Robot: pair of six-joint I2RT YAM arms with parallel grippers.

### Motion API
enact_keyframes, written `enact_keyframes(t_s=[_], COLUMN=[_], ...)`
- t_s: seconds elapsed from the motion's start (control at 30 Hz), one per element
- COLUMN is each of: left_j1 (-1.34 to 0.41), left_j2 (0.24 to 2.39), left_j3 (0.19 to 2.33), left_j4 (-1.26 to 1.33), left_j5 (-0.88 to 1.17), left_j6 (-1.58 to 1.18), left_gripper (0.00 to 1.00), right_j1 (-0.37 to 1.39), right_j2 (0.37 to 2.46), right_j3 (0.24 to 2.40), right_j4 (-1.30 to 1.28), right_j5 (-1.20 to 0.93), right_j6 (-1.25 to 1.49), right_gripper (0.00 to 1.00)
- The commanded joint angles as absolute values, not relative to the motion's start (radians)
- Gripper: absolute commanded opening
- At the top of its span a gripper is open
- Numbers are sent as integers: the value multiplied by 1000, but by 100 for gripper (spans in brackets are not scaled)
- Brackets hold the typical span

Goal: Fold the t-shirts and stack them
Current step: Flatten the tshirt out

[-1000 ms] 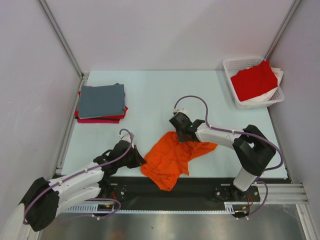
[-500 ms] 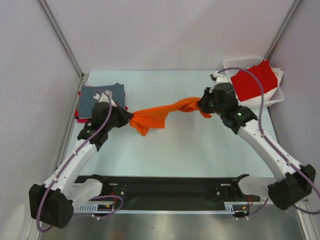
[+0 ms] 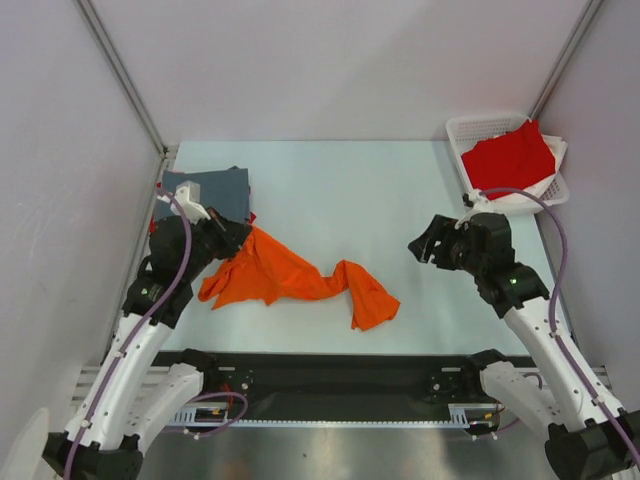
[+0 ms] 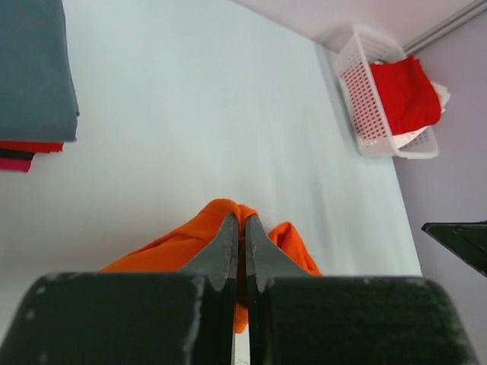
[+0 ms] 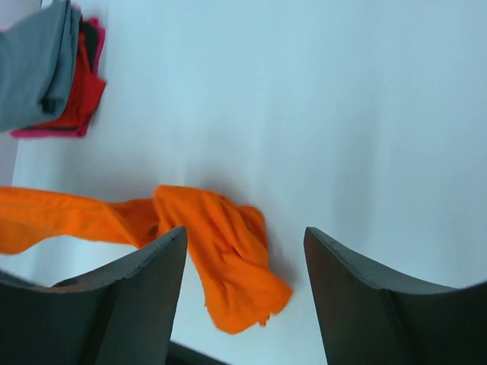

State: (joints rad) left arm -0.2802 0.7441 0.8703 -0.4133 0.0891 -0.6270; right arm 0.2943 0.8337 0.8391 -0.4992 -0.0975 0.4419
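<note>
The orange t-shirt [image 3: 280, 280] lies in a crumpled strip across the near-middle of the table. Its left end is lifted, with my left gripper [image 3: 233, 243] shut on it; in the left wrist view the jaws [image 4: 241, 224] pinch an orange fold [image 4: 167, 247]. Its right end [image 5: 228, 258] rests loose on the table. My right gripper [image 3: 420, 243] hangs open to the right of and above that end, its jaws [image 5: 243, 232] holding nothing. A folded grey t-shirt [image 3: 215, 190] tops a stack at the far left, with red and magenta edges [image 5: 80, 99] beneath. A red t-shirt [image 3: 507, 160] lies in the basket.
The white lattice basket [image 3: 470, 130] stands at the far right corner, also seen in the left wrist view [image 4: 365, 106]. White cloth shows under the red shirt there. Enclosure walls stand close on both sides. A black rail runs along the near table edge [image 3: 330, 370].
My right gripper has opened and let go of the orange t-shirt, whose right end dropped to the table. Both arms rose and moved apart; the left still grips the shirt.
</note>
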Motion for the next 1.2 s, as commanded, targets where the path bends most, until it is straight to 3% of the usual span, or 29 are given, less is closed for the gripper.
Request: enact_keyframes(t_s=[0.0,0.27,0.77,0.93,1.07,1.17], left_j1=[-265,-215,-160,-155,-147,-135], left_j2=[832,879,844,848,851,857], left_j3=[803,782,792,795,801,828], left_j4=[-393,-331,-373,-374,-377,-390], left_j5=[127,80,69,63,63,66], left_j6=[-630,-646,-620,-612,-611,-604], left_gripper=[0,0,0,0,0,0], right_j1=[322,691,887,902,902,899], right_j2=[856,986,1170,1259,1316,1296], right_j3=[801,756,703,724,797,886], right_j4=[-526,-505,-465,-419,-452,-521], right_j5=[-251,-45,126,147,207,276], right_j6=[475,494,525,511,491,459], right_gripper=[68,70,65,45,0,0])
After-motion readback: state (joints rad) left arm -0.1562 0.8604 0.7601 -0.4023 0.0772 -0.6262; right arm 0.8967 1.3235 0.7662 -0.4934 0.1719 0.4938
